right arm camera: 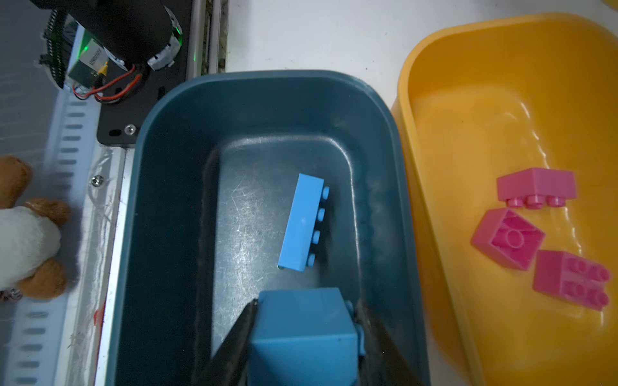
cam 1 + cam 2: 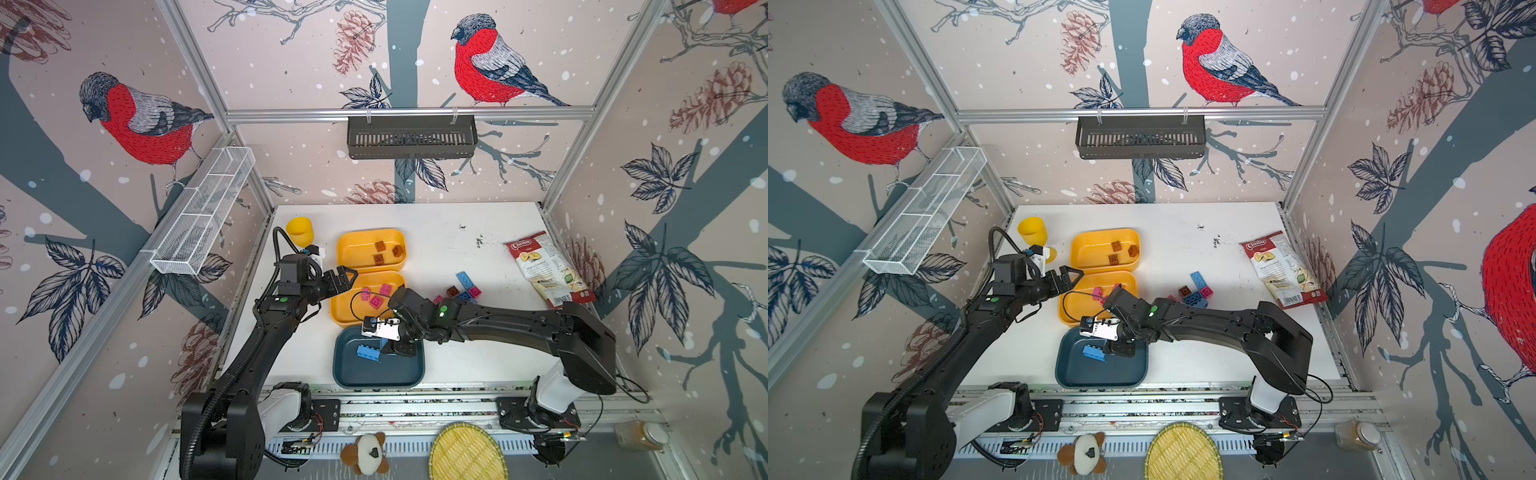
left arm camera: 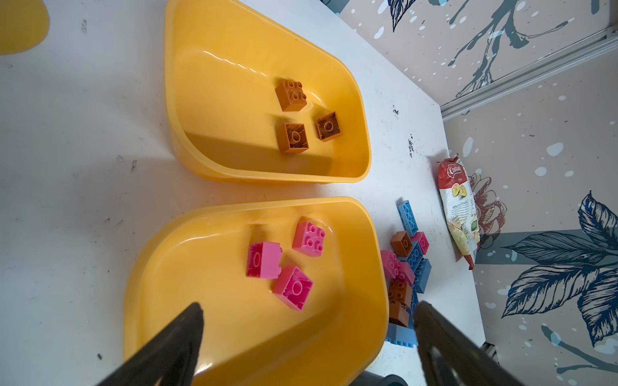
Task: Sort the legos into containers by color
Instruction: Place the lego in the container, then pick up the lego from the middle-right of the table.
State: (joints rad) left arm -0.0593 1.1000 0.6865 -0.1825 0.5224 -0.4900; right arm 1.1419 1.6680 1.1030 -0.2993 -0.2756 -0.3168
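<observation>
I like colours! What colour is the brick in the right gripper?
Blue brick; best in the right wrist view.

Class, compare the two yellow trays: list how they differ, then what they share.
The far tray holds brown bricks; the near tray holds pink bricks. Two bricks in the far tray lie upside down; in the near tray one does, one lies on its side. The near tray sits beside the teal tray; the far tray does not. Both: yellow, shallow, three bricks each.

arms: matte black | bases: white | wrist cameras: white | elbow LEDs: green
</observation>
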